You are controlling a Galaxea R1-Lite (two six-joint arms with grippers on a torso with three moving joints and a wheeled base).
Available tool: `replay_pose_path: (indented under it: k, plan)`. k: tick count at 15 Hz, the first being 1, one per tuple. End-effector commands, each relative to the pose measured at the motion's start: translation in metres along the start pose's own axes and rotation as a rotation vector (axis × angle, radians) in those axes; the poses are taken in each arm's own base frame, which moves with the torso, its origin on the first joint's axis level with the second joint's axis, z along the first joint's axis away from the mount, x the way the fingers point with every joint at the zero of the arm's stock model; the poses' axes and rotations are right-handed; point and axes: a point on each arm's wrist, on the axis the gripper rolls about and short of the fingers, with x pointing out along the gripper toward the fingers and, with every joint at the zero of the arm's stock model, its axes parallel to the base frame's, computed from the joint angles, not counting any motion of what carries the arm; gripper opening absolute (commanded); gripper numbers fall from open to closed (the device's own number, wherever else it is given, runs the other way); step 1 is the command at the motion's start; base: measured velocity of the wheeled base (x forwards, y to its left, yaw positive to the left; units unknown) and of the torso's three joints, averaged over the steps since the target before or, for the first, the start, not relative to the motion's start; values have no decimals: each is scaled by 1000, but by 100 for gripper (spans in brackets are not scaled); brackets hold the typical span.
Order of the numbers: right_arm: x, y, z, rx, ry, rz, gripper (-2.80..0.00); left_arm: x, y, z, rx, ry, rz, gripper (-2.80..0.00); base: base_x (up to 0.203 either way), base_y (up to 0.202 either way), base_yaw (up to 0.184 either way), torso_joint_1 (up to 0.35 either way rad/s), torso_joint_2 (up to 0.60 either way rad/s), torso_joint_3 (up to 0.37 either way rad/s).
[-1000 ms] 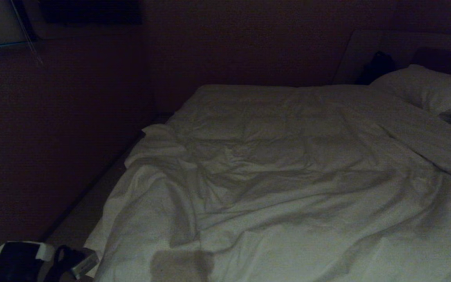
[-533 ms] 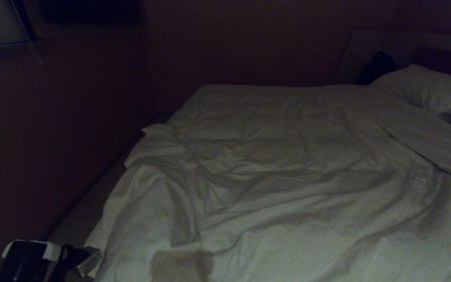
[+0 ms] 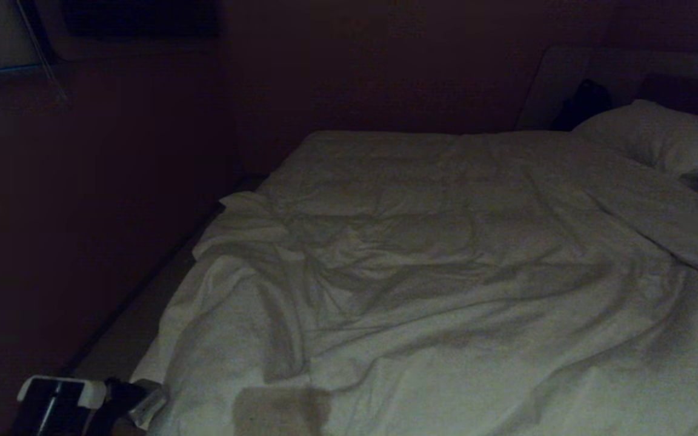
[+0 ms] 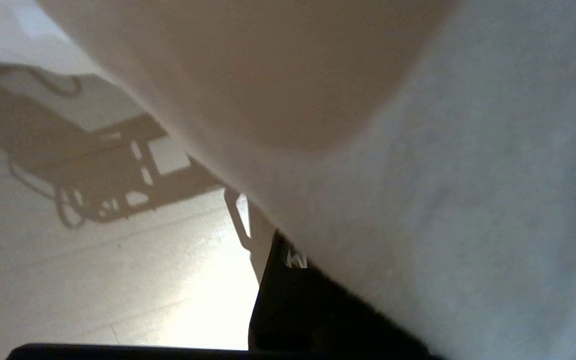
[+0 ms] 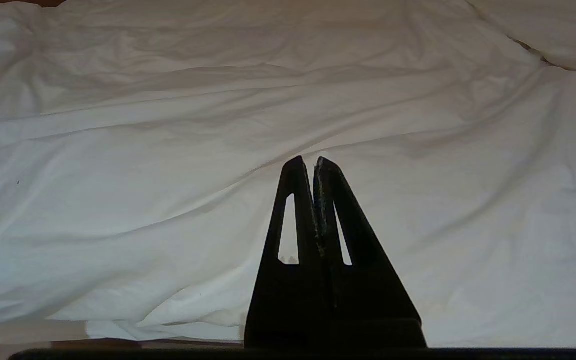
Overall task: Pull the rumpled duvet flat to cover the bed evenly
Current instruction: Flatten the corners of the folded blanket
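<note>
- Head view: the duvet (image 3: pixel 446 290) lies rumpled over the bed (image 3: pixel 125 339), spread from the near edge up toward the pillow (image 3: pixel 664 139) at the far right. Its near-left corner is bunched into deep folds, and a strip of floor shows beside it. The room is dim, and no writing or label can be read. The left pincer (image 3: pixel 146 402) sits at the lower left corner of the view, right against the duvet's near-left edge.
- Left wrist view: white cloth of the duvet (image 4: pixel 443 175) fills most of the picture, draped close over the camera. One dark finger (image 4: pixel 293 310) of the left pincer sticks out from under the cloth; the other is hidden, so I cannot tell whether the fingers are apart or together, or whether cloth sits between them. Beyond lies a pale floor (image 4: pixel 118 280) carrying the shadow of the arm.
- Right wrist view: the right pincer (image 5: pixel 308 162) hovers above the duvet (image 5: pixel 118 175), its two dark fingers pressed together with nothing between them. The cloth runs in long wrinkles across the bed.
</note>
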Motion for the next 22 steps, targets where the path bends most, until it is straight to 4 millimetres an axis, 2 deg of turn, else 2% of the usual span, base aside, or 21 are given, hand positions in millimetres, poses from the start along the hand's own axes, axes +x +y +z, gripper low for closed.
replay_pose_path:
  k: [1,7,12,19,22]
  plan:
    - [0,0,0,0,1,0,-280,4,0,-5,0,24,-8,0,0,0,0,0,0,0]
    - [0,0,0,0,1,0,-280,5,-2,-6,13,38,-23,0,0,0,0,0,0,0]
    - [0,0,0,0,1,0,-280,14,1,-5,1,56,-22,0,0,0,0,0,0,0]
    - [0,0,0,0,1,0,-280,51,17,8,-73,-43,26,0,0,0,0,0,0,0]
    - [0,0,0,0,1,0,-280,55,19,15,-83,-105,37,0,0,0,0,0,0,0]
